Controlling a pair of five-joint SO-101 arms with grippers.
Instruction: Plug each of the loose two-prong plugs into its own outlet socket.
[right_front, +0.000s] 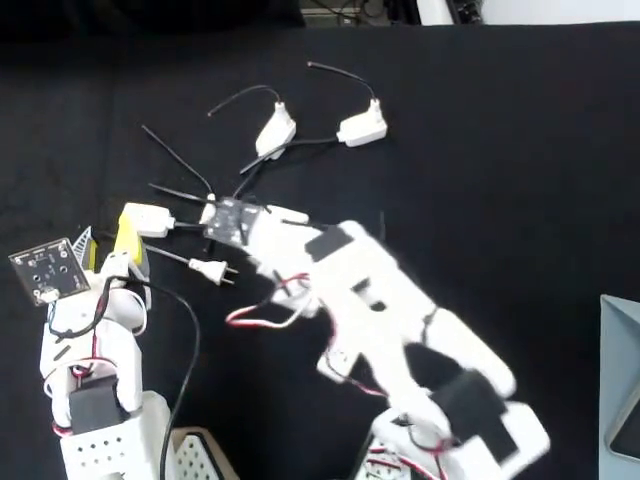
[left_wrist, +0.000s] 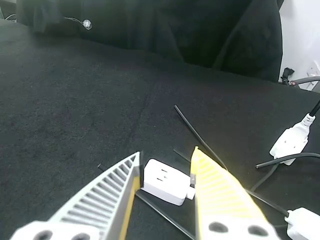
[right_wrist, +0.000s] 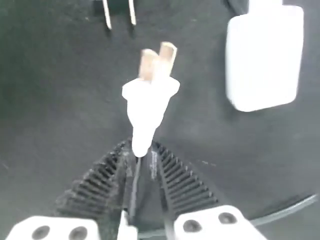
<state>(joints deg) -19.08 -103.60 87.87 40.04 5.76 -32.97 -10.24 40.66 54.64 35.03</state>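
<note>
In the left wrist view my left gripper (left_wrist: 165, 175) is shut on a white outlet socket (left_wrist: 163, 182) held above the black cloth, its slots facing up. From above, that socket (right_front: 146, 219) lies at the tip of the yellow finger (right_front: 128, 238). My right gripper (right_wrist: 142, 152) is shut on a white two-prong plug (right_wrist: 148, 100), prongs pointing away from the wrist. Beyond it lies a white socket (right_wrist: 263, 55). From above, the right gripper (right_front: 212, 216) sits well right of the held socket. A loose white plug (right_front: 211, 269) lies on the cloth between the arms.
Two more white sockets (right_front: 275, 130) (right_front: 362, 127) with black cables lie farther back. Thin black cables (right_front: 180, 160) cross the cloth near both grippers. Prongs of another plug (right_wrist: 120, 12) show beyond the held one. A grey bin (right_front: 620, 380) stands at the right edge.
</note>
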